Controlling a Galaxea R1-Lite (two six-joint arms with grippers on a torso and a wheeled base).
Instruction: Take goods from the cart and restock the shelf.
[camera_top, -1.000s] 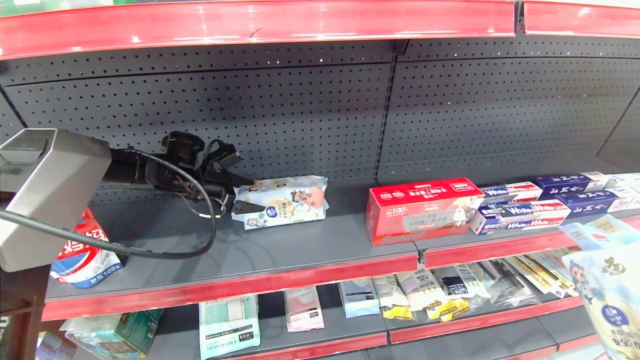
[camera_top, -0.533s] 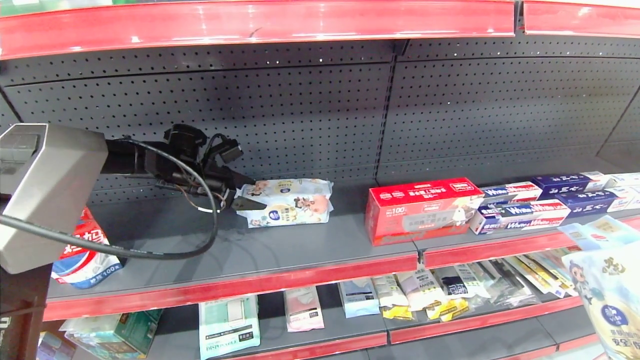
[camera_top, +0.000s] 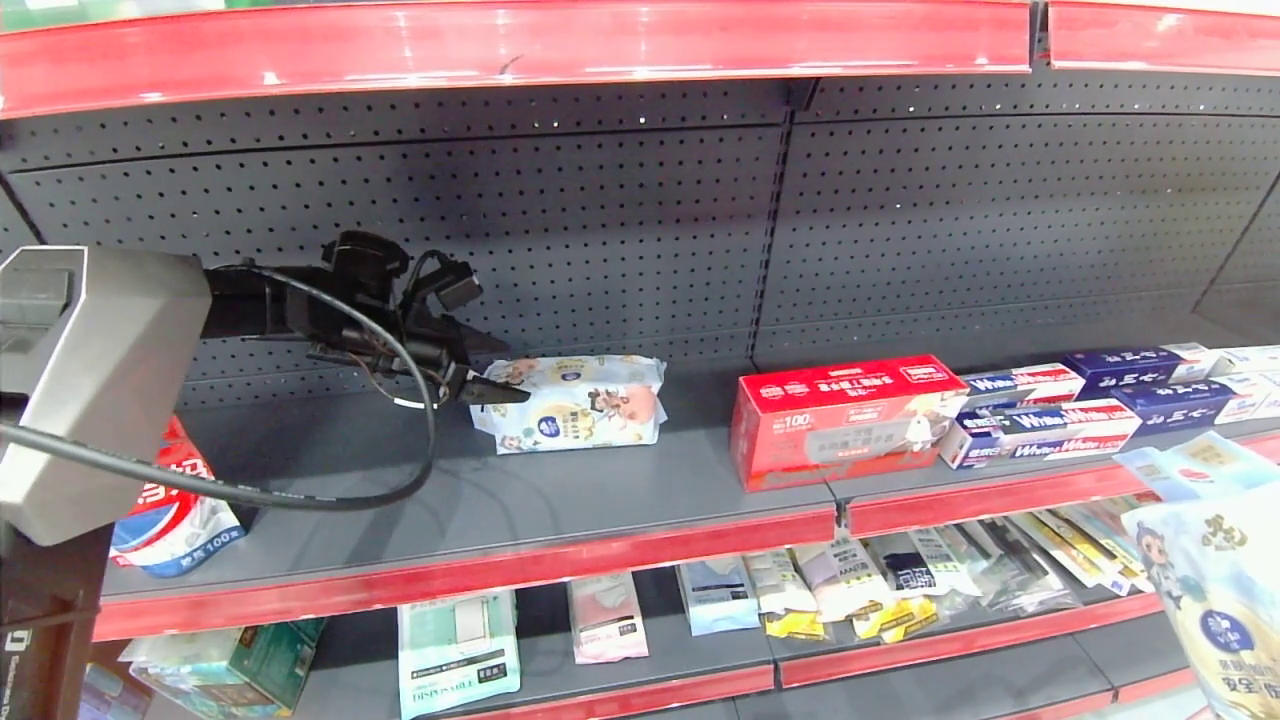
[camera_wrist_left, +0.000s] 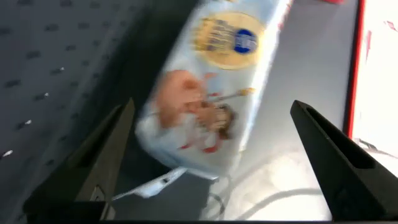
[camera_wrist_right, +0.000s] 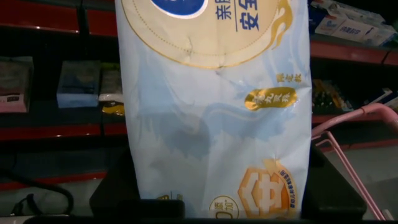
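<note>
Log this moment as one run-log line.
left end effector: open, straddling end of wipes pack | wipes pack: lying on shelf | right end effector: holding second pack

Glossy, crinkled plastic film was noted on the wipes pack (camera_top: 570, 403) and the second pack (camera_wrist_right: 211, 124). The shelf deck (camera_top: 600, 490) was recorded as matt grey painted metal, its edge strip (camera_top: 470, 575) as glossy red.

The left arm (camera_top: 250, 315) pairs a boxy silver-grey housing (camera_top: 100, 390) with a slim black forearm. A thick black cable (camera_top: 300, 500) loops beneath it. Thin wires (camera_top: 395, 400), possibly reddish and white, cluster at the wrist. The left gripper (camera_top: 512, 372) has black, tapered, wedge-shaped fingers (camera_wrist_left: 93, 174).
</note>
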